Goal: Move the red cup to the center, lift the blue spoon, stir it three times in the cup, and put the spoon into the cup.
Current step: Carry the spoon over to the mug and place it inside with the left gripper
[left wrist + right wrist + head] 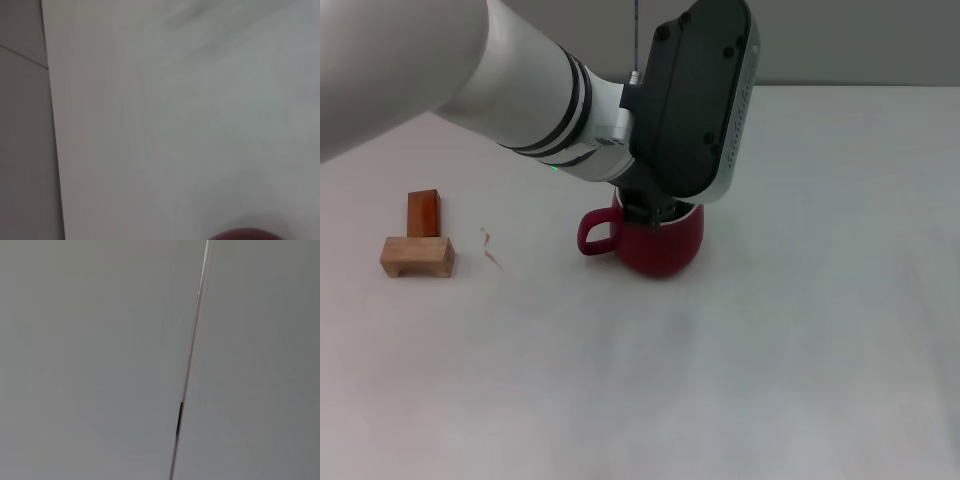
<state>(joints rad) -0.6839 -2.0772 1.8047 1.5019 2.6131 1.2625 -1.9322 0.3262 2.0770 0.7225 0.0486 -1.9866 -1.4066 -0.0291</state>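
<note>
The white table [800, 330] fills your view, its far edge meeting a grey wall behind. Your left arm reaches in from the upper left, and the left gripper [655, 212] hangs directly over the mouth of the red cup [665, 245]; the black wrist housing hides the fingers, so you cannot tell whether they are spread or closed, or holding anything. The cup stands upright near the middle of the table, its handle pointing to your left. The blue spoon is not visible in any view. It may be under the gripper in the cup, which would put you at stirring or placing, but that is a guess. Confirm the spoon before you lift away, and rise straight up to avoid catching the rim. Two wooden blocks [417, 245] sit together to the left, with a small reddish scrap [491, 246] near them. The right gripper is out of sight.
</note>
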